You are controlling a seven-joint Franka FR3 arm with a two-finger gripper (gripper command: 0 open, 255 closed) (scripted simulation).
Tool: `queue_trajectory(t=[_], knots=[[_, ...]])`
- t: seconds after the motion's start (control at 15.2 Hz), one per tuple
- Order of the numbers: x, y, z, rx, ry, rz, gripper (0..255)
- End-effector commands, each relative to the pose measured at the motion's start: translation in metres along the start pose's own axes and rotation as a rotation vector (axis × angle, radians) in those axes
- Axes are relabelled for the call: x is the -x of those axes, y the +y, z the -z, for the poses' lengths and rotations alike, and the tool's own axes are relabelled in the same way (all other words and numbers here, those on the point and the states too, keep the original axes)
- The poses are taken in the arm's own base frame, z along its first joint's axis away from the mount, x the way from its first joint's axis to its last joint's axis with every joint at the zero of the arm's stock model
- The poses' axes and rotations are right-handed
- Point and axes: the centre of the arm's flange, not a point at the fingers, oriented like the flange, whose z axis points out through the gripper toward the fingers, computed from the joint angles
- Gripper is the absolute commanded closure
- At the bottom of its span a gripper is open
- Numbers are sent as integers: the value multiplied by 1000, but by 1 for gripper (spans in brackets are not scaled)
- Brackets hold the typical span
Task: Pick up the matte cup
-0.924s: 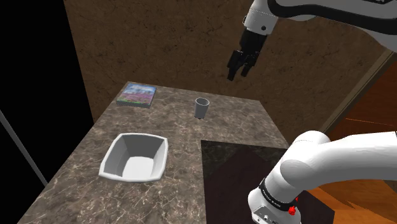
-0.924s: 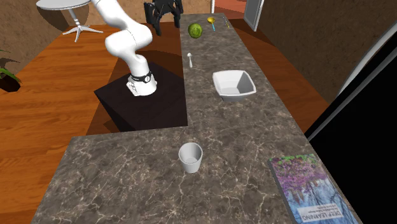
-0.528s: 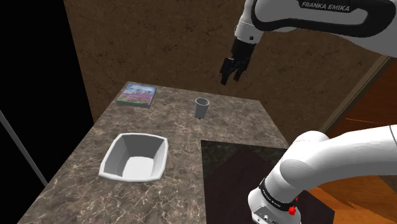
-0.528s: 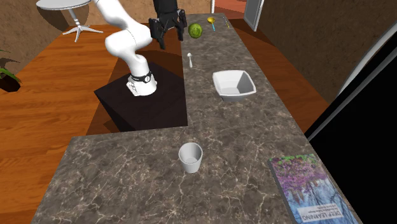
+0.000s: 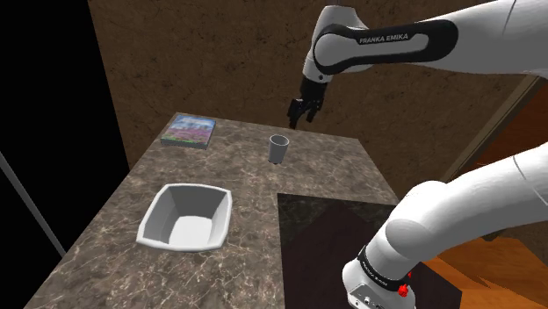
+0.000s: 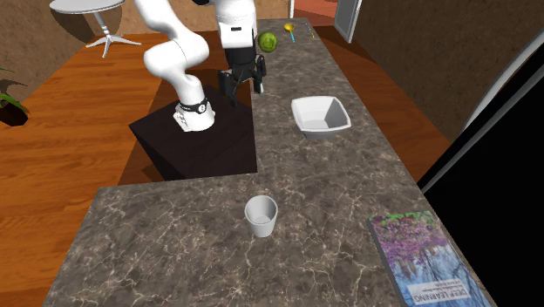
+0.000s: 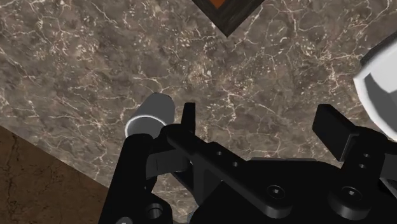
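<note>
The black two-finger gripper point(image 7: 261, 127) is wide open, fingers standing well apart with nothing but bench between them. It hangs high in the air in the shoulder view point(image 5: 301, 110), above the small pale grey cup point(image 5: 279, 148) and a little to that view's right. From the wrist, the cup point(image 7: 151, 116) sits just outside one finger, not in the gap, and its lower part is hidden behind the gripper's body.

The cup stands upright on the dark brown marbled stone bench point(image 5: 263, 189), near the back edge under the brown wall point(image 5: 202, 53). There is bare stone all round it.

The purple-covered book point(image 5: 190, 131) lies well apart toward the shoulder view's left, close to the bench edge and the black area point(image 5: 44, 88). The white square bowl point(image 5: 186, 217) sits well apart too; the wrist view cuts it off at the frame point(image 7: 378, 89).

In the second exterior view the gripper point(image 6: 243, 87) hovers by the bench edge beside the dark box stand point(image 6: 192, 144), and the book point(image 6: 427, 257) runs off the frame.
</note>
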Motion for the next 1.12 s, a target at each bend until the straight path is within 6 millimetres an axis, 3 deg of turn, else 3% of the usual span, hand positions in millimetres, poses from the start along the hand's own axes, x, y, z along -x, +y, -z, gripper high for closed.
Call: queue_trajectory(t=[0.0, 1.06], knots=[[-15, 11, -17, 7, 1, 4, 0], [-137, 77, -174, 54, -5, 28, 0]])
